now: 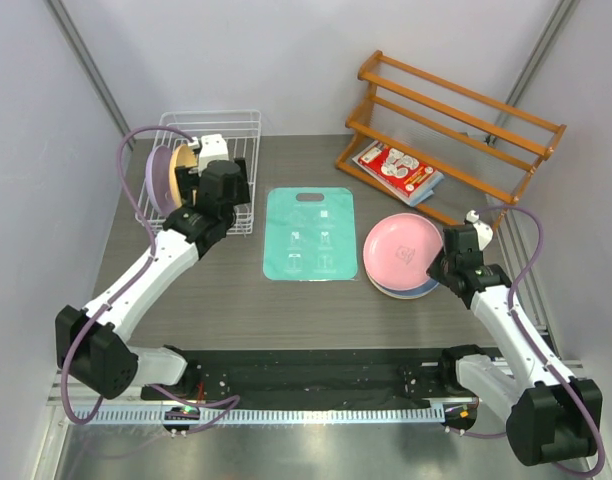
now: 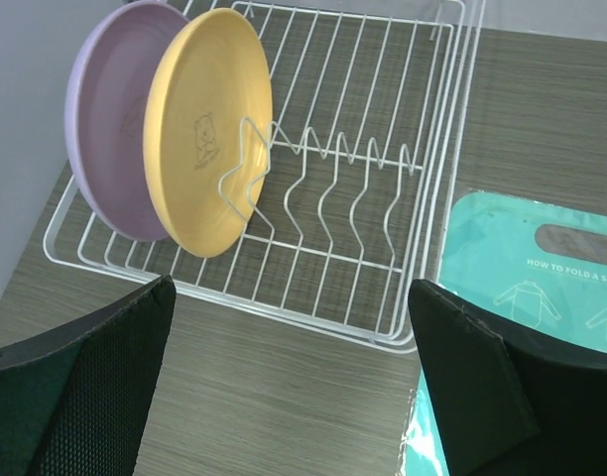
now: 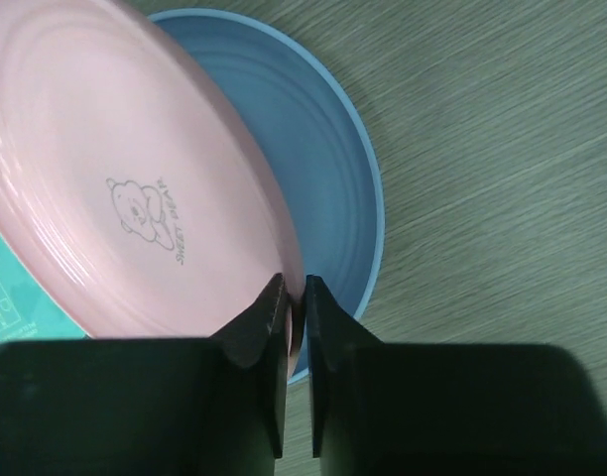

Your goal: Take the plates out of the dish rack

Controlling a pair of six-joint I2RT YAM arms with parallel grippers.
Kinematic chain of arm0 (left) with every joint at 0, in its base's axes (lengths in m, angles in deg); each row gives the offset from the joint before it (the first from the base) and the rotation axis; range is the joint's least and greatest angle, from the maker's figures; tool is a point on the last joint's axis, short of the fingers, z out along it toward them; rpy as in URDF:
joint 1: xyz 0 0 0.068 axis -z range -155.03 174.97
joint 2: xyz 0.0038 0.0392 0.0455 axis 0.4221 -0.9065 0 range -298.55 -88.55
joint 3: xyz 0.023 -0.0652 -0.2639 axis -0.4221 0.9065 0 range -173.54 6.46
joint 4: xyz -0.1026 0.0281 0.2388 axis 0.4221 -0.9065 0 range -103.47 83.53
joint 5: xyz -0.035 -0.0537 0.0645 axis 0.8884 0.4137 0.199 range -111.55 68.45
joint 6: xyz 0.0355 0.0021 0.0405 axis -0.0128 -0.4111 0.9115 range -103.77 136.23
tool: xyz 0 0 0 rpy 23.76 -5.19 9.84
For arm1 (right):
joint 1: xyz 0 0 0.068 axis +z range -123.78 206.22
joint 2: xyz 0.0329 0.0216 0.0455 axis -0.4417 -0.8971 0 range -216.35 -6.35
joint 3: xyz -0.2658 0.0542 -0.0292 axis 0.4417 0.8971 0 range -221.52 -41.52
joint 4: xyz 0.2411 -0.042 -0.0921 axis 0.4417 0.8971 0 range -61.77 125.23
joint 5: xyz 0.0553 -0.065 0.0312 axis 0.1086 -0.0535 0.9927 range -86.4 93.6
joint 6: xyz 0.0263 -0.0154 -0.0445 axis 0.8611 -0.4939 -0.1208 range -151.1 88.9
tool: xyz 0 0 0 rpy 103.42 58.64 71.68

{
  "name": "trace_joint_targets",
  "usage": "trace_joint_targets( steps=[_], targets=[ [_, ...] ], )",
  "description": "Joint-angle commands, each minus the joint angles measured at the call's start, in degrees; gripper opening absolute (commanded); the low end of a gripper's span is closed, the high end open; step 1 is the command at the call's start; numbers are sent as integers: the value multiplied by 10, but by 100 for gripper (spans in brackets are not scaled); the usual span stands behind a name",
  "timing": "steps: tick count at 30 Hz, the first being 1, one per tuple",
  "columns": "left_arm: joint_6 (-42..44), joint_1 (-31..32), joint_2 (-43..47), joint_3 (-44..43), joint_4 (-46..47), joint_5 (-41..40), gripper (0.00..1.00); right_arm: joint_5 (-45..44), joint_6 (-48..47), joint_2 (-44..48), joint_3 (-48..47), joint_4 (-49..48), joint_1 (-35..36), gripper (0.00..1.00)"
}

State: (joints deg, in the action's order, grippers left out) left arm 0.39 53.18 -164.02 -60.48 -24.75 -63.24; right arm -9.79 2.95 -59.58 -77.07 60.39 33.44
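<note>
The dish rack (image 1: 248, 120) sits in the upper left of the overhead view. Two plates stand on edge at its left end, propped between the upright wires so they lean without rolling: a lilac plate (image 2: 100, 129) at the back and a yellow plate (image 2: 199, 129) just in front of it, close together. The left gripper (image 2: 292, 307) hovers over the near side of the rack with its fingers spread wide and nothing between them. It faces the yellow plate, which looks like the likely next pick since it is the nearer one. At the right of the overhead view, the right gripper (image 3: 295, 297) has its fingers pinched almost together on the near rim of a pink plate (image 3: 115, 178). A thin rim is the only part such narrow fingers can grasp. The pink plate lies tilted across a blue plate (image 3: 323, 169) that rests on a cream plate, so a stack seems to be forming there, just right of the teal mat (image 1: 308, 235). Whether the pink plate's far edge already rests on the blue one is hard to tell. By this count, the task looks about half done.
</note>
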Motion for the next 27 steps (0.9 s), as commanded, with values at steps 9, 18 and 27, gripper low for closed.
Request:
trace_joint_targets(
  steps=[9, 18, 27],
  targets=[
    [4, -57, 24, 1, 13, 18, 100, -24, -14, 11, -39, -5, -2, 77],
    [19, -127, -4, 5, 47, 36, 99, -71, -40, 64, -100, 23, -2, 80],
    [55, -158, -94, -21, 117, 3, 93, -52, -49, 16, -107, 1, -1, 81]
  ],
)
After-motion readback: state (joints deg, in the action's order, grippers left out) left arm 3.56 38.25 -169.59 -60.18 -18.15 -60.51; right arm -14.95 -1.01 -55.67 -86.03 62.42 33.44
